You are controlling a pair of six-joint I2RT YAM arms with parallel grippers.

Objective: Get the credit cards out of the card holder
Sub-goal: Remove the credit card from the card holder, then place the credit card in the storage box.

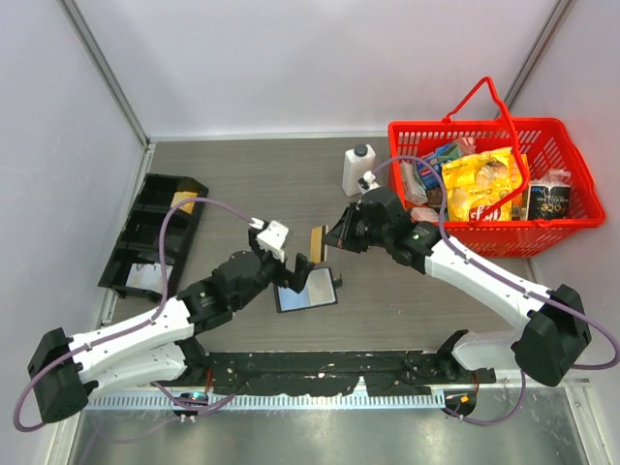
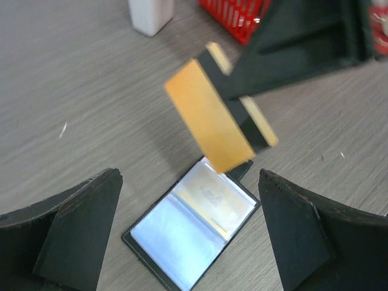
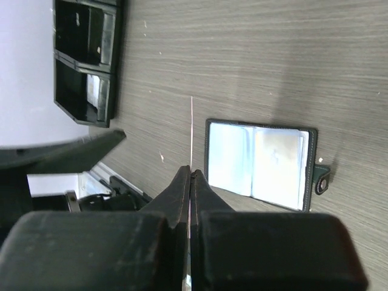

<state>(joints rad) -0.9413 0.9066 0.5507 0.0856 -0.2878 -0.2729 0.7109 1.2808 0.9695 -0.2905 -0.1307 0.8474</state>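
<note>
Bright, even light is falling from overhead, leaving only soft, faint shadows on the grey desk [image 1: 242,174]. The clear pockets of the open card holder [image 1: 308,291] are throwing back a pale bluish glare in all three views. In the left wrist view the orange card [image 2: 209,124] is smearing with blur, and the left fingers [image 2: 79,230] are showing dark and soft-edged. The right fingers [image 3: 176,200] are looming out of focus, while a broad shadow is dimming the desk beyond.

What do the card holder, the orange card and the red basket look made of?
Card holder: black leather-like cover, stitched rim; glossy clear plastic pockets, glaring. Card: likely stiff plastic, matte orange, flat though held at one end. Basket: red moulded plastic, slotted walls.
</note>
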